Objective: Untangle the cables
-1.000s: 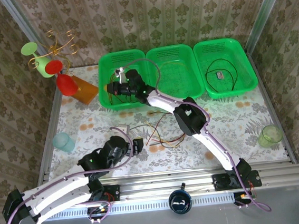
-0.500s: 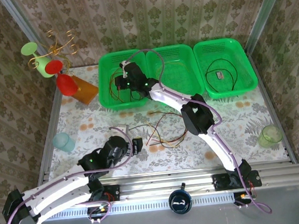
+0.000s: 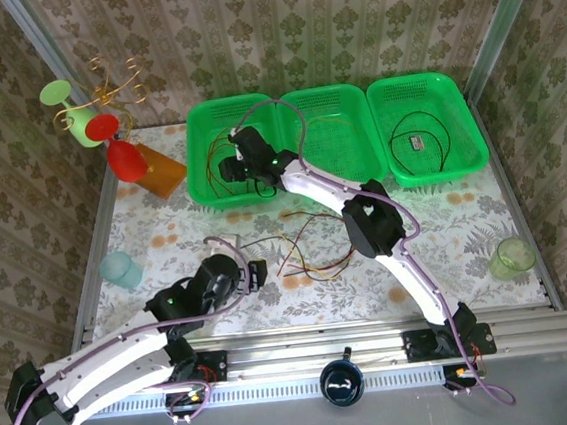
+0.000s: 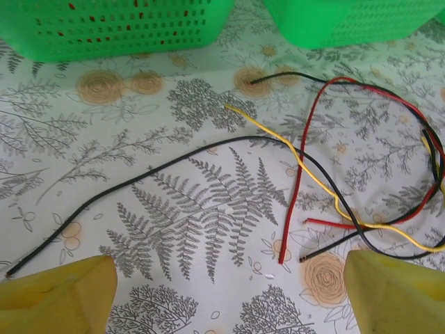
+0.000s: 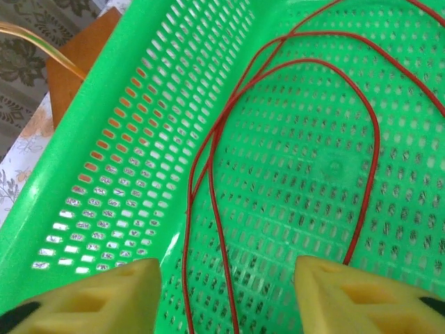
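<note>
Note slight shift of right gripper (image 3: 231, 167) inside left green basket (image 3: 200, 180) since the earlier frame; jaws spread and holding nothing above red cable (image 5: 208, 160), looped lengthwise on the perforated floor, plain in right wrist view and faint from above. Refer to left wrist view for left gripper (image 4: 229, 278), likewise released, over floral tablecloth (image 4: 174, 229) bearing black cable (image 4: 146, 171) running left to right, with yellow cable (image 4: 264, 128) and second red cable (image 4: 297, 181) crossing it. See top view for patterned walls (image 3: 345, 16) enclosing the table.

Floral table (image 3: 446, 227) bears baskets (image 3: 320, 90), cups (image 3: 120, 270), loose cables (image 3: 312, 252).
</note>
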